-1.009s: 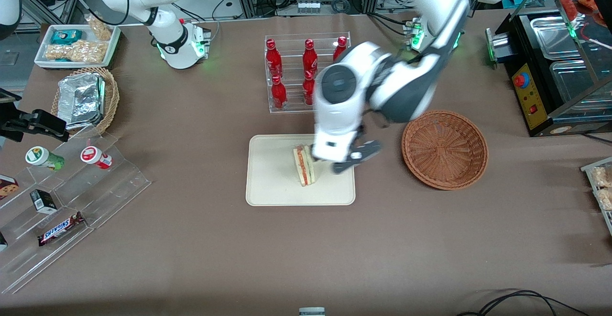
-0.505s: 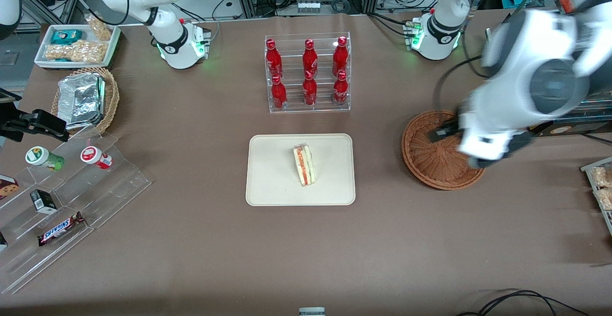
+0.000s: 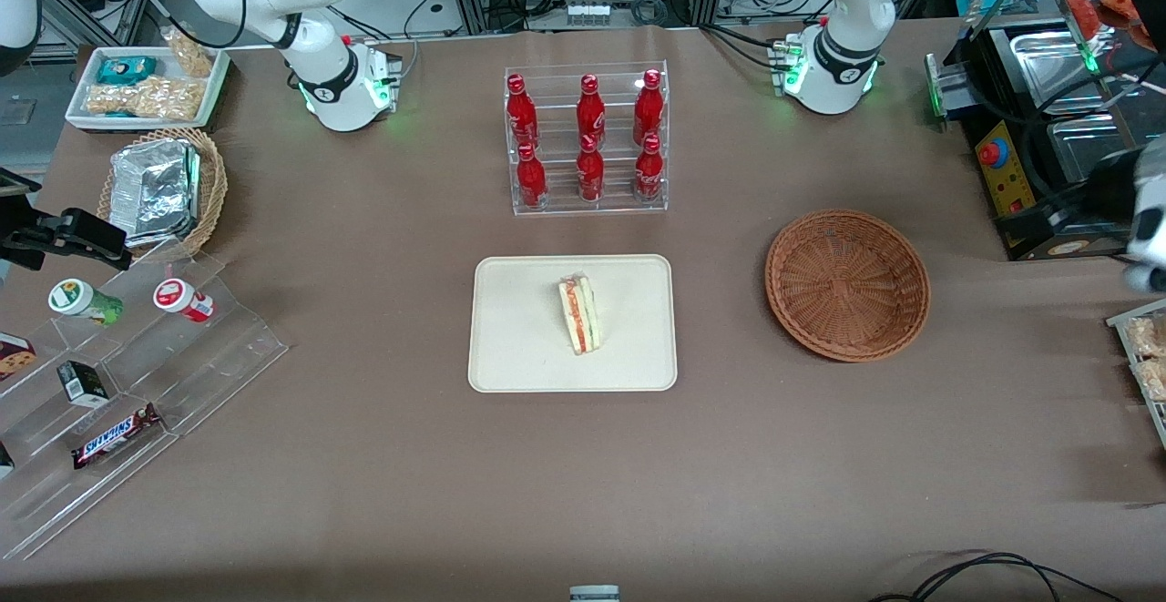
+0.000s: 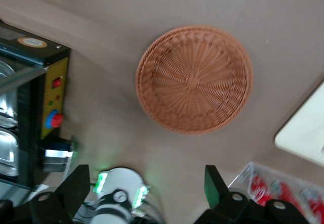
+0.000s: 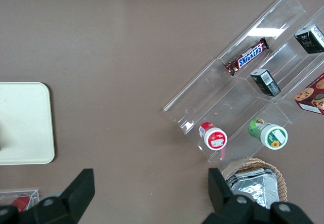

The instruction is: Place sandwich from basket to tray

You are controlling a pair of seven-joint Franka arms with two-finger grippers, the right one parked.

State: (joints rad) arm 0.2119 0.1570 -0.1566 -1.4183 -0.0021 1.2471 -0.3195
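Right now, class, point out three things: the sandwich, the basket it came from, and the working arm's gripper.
sandwich (image 3: 579,314): front view, on its layered cut face, lying on the tray.
basket (image 3: 847,284): front view, on its woven floor, nothing in it.
gripper (image 4: 147,193): left wrist view, midway between its open fingertips, high above the basket.

Brown table (image 3: 383,456): tray (image 3: 519,347), basket (image 3: 847,285), bottle rack (image 3: 586,142); end effector (image 4: 147,193) apparently above.

Brown-covered table (image 3: 383,456); cables and metal framing farther up.
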